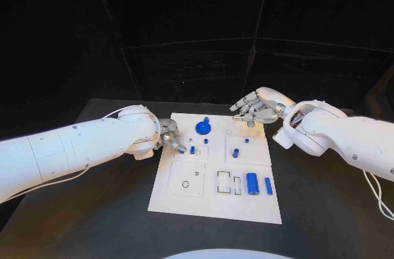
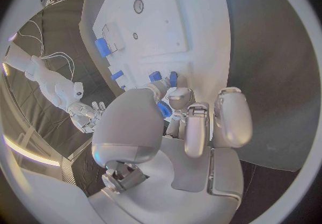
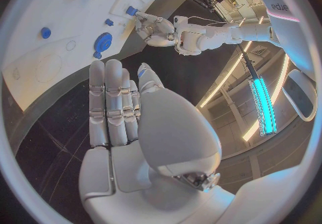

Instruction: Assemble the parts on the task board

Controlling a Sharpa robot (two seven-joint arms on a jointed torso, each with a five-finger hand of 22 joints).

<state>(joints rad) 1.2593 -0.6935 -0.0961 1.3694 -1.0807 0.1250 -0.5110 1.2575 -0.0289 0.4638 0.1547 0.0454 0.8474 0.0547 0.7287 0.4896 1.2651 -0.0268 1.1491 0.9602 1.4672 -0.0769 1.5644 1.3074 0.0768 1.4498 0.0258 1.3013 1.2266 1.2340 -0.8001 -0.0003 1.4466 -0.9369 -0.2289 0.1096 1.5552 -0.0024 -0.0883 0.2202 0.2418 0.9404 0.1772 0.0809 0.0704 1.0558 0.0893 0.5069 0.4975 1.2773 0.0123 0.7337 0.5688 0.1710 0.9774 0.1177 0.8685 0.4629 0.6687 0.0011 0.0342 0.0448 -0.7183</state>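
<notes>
At the left edge of the white rectangular task board (image 1: 215, 205), your left hand (image 1: 170, 137) has its fingers (image 2: 180, 99) drawn together on a small blue plastic part (image 2: 164, 110), pinching it just above the board, beside a short blue peg (image 1: 192, 150) that already stands there. You risk most at the fingertips: the part is tiny and mostly hidden by them, so if it sits crooked it could jam at its seat or slip out and roll across the smooth plate. A wide lowering move could also knock the standing peg beside it.

Your right hand (image 1: 256, 107) hovers above the far right corner of the board, fingers loosely apart, and its wrist view shows nothing in them. Keep it clear, since a drift downward would bring it onto the board's far edge.

Elsewhere on the board, the round blue knob (image 1: 202, 127) stands near the far edge, another small blue peg (image 1: 235, 153) sits right of centre, and a thick blue cylinder (image 1: 252, 184) lies beside a slim blue bar (image 1: 267, 185) near the right edge.
</notes>
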